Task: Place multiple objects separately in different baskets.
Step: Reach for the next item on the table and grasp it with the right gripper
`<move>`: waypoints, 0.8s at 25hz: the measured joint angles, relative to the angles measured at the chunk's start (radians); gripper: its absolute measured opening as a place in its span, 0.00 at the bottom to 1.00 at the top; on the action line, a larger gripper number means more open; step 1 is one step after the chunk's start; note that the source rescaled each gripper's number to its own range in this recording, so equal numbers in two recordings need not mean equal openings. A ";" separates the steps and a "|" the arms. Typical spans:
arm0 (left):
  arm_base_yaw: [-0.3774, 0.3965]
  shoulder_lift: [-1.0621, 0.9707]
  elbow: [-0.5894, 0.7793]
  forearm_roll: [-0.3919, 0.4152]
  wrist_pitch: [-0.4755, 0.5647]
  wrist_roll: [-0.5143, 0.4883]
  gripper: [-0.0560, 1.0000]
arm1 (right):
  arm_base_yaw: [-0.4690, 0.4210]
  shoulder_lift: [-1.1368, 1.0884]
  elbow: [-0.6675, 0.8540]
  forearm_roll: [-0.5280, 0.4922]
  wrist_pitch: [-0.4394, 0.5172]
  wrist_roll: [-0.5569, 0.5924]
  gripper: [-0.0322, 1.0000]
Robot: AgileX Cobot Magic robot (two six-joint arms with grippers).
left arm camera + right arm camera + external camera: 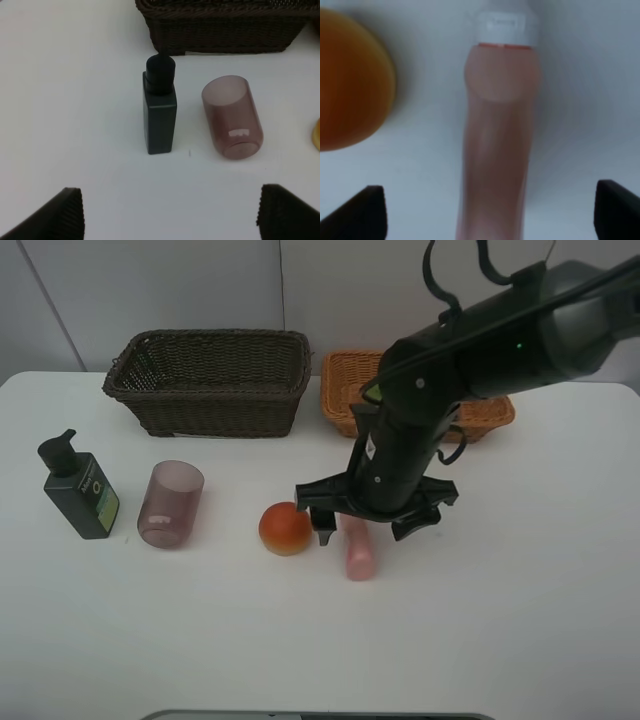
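The small pink bottle (359, 550) lies on its side on the white table, and it also shows in the right wrist view (497, 150). My right gripper (365, 525) is open and hovers over it, one finger on each side (492, 215). The red-orange fruit (285, 528) sits just left of it (350, 85). The dark green pump bottle (80, 490) stands at the left (161, 115). The purple cup (170, 505) lies beside it (232, 117). My left gripper (170, 215) is open and empty, short of both. A bit of the green fruit shows in the light tan basket; the orange is out of view.
The dark brown basket (210, 380) stands at the back left and also shows in the left wrist view (225, 25). The light tan basket (345, 390) stands at the back right, partly hidden by my right arm. Apart from a bit of the green fruit in the light tan basket, what the baskets hold cannot be seen.
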 joint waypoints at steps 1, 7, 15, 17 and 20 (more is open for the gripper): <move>0.000 0.000 0.000 0.000 0.000 0.000 0.82 | 0.000 0.005 0.000 -0.007 -0.004 0.008 0.88; 0.000 0.000 0.000 0.000 0.000 0.000 0.82 | 0.000 0.055 0.000 -0.050 -0.033 0.051 0.88; 0.000 0.000 0.000 0.000 0.000 0.000 0.82 | 0.000 0.104 0.000 -0.050 -0.049 0.054 0.71; 0.000 0.000 0.000 0.000 0.000 0.000 0.82 | 0.000 0.105 0.000 -0.049 -0.049 0.054 0.52; 0.000 0.000 0.000 0.000 0.000 0.000 0.82 | 0.000 0.105 0.000 -0.050 -0.050 0.054 0.11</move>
